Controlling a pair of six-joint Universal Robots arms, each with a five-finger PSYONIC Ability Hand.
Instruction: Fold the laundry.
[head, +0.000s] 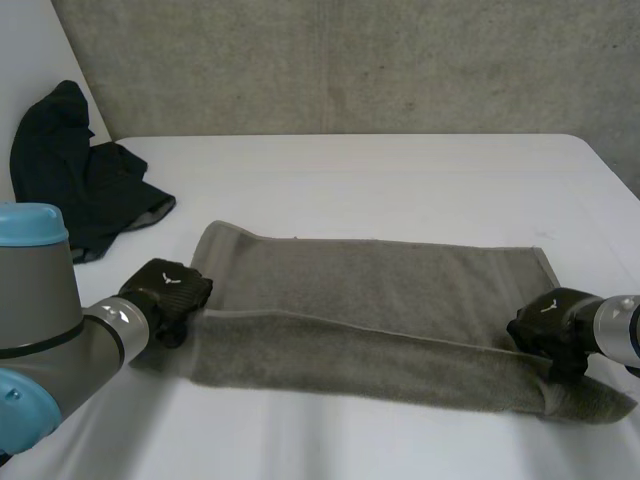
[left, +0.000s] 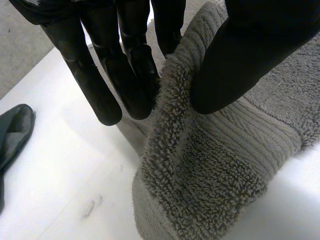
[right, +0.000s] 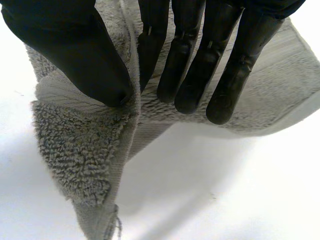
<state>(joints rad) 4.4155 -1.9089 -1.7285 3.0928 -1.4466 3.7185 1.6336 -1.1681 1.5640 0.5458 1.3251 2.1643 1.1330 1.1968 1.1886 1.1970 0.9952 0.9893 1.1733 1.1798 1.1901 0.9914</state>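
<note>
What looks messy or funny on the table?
The towel is folded unevenly: its top layer stops short of the far edge. A loose thread hangs from the corner by the right hand. The dark clothes lie crumpled at the far left.

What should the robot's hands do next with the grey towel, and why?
Probably lift both ends together and carry them toward the far edge. The left hand and right hand each pinch an end of the grey terry towel, lying stretched out on the white table.

White table (head: 400, 170): grey towel (head: 380, 290), dark garment (head: 70, 180).
</note>
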